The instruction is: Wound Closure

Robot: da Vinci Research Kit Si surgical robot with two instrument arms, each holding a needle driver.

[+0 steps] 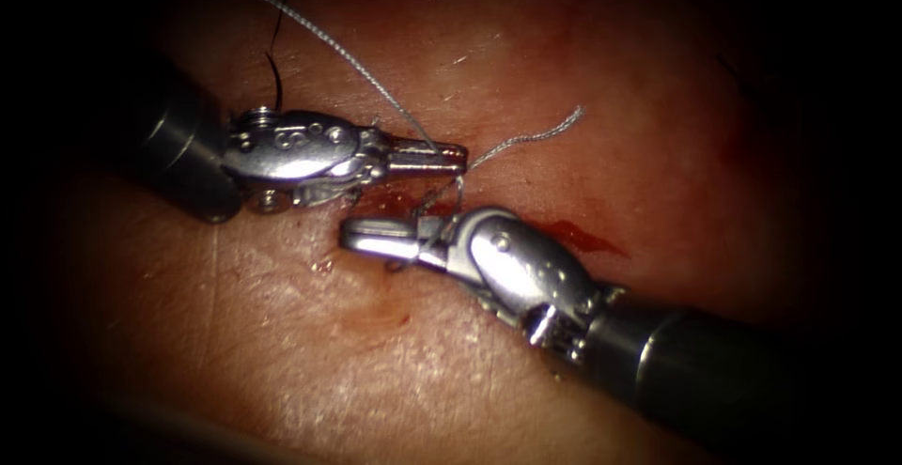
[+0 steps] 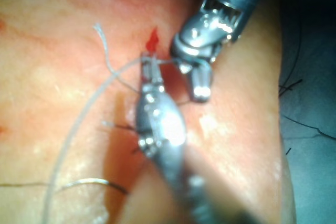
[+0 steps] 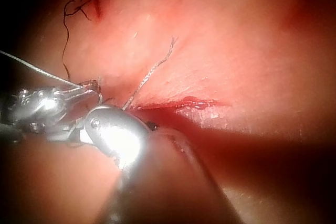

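Nearest us, our right tool lies over the tissue, jaws closed on nothing we can see. Just beyond, our left tool grasps the thread beside the cut. We cannot make out the needle.

The tissue carries everything here. The cut runs across it, rimmed with red fluid. Pale thread lies on the tissue left of the cut, with a frayed thread end resting just above the cut. Dark thread curls further left of the cut.
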